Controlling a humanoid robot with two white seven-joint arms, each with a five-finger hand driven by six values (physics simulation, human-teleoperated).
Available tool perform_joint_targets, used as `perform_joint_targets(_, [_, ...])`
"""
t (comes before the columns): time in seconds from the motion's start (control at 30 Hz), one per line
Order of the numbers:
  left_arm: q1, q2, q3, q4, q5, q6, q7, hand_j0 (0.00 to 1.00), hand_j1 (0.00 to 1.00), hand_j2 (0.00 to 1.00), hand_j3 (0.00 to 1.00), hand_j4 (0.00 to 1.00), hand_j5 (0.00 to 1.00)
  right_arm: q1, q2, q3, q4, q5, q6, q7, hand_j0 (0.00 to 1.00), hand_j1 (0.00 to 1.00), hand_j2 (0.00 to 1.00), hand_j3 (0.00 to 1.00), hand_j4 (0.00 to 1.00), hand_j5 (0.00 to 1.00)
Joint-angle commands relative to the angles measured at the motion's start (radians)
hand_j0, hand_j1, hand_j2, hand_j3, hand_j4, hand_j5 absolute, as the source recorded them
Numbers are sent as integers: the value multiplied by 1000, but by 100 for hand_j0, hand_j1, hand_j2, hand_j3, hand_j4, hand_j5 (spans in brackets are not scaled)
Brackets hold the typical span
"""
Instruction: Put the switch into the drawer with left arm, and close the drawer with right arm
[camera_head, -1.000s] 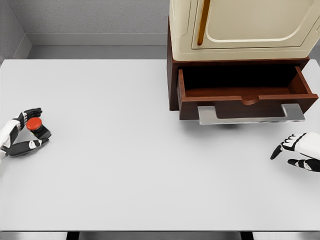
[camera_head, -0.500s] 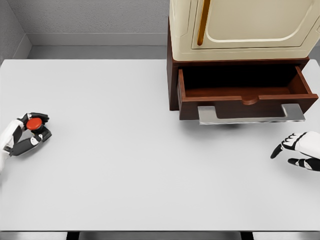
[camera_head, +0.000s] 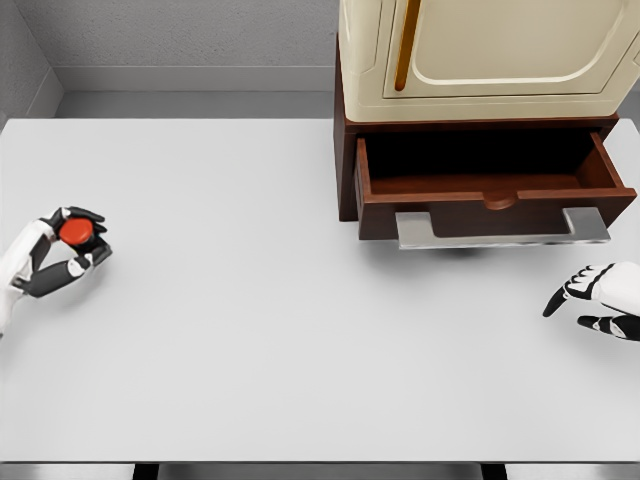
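The switch (camera_head: 76, 233) is a small black box with a round red button on top, at the table's far left. My left hand (camera_head: 68, 250) is shut on it, fingers curled around its body. The brown wooden drawer (camera_head: 490, 190) stands pulled open under a cream cabinet at the upper right, its inside dark and bare, with a grey bar handle (camera_head: 500, 230) across its front. My right hand (camera_head: 592, 300) rests low at the right edge, below and right of the handle, fingers relaxed and holding nothing.
The cream cabinet (camera_head: 490, 50) sits on the brown drawer unit at the back right. The white table (camera_head: 250, 330) spreads between the two hands. A grey wall runs along the back.
My left hand has closed around the switch and lifted it slightly up and to the right. The right hand has barely moved.
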Motion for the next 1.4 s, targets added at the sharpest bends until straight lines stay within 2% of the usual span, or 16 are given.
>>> perform_joint_targets(0.0, [0,2,-3,-44,6,1,0,42,42,42,42,42,42,0,-1,-1,0,-7,2,0,59,59,59,59,59,59])
perform_joint_targets(0.23, [-2,-6,-12,-118,-29,12,0,41,41,41,41,41,41,0,0,-19,-1,-7,2,0,58,58,58,58,58,58])
perform_joint_targets(0.47, [-18,-14,-78,-198,-29,16,2,41,41,41,41,41,41,0,0,-18,-1,-7,2,0,58,58,58,58,58,58])
perform_joint_targets(0.6, [-69,-32,-134,-199,-29,32,2,41,41,41,41,41,41,0,0,-18,-1,-7,2,0,58,58,58,58,58,58])
perform_joint_targets(0.7, [-81,-61,-142,-259,-55,88,2,41,41,41,41,41,41,0,0,-19,-1,-7,2,0,59,59,59,59,59,59])
perform_joint_targets(0.93, [-150,-129,-188,-271,-72,90,2,41,41,41,41,41,41,0,0,-19,0,-5,2,0,59,59,59,59,59,59])
perform_joint_targets(1.07, [-213,-138,-248,-271,-69,90,2,41,41,41,41,41,41,-2,0,-19,2,-4,2,0,59,59,59,59,59,59])
perform_joint_targets(1.27, [-250,-158,-269,-287,-73,88,2,41,41,41,41,41,41,-2,-1,-19,3,-5,2,0,59,59,59,59,59,59])
perform_joint_targets(1.37, [-276,-159,-308,-314,-72,88,2,41,41,41,41,41,41,-2,-1,-19,3,-4,2,0,59,59,59,59,59,59])
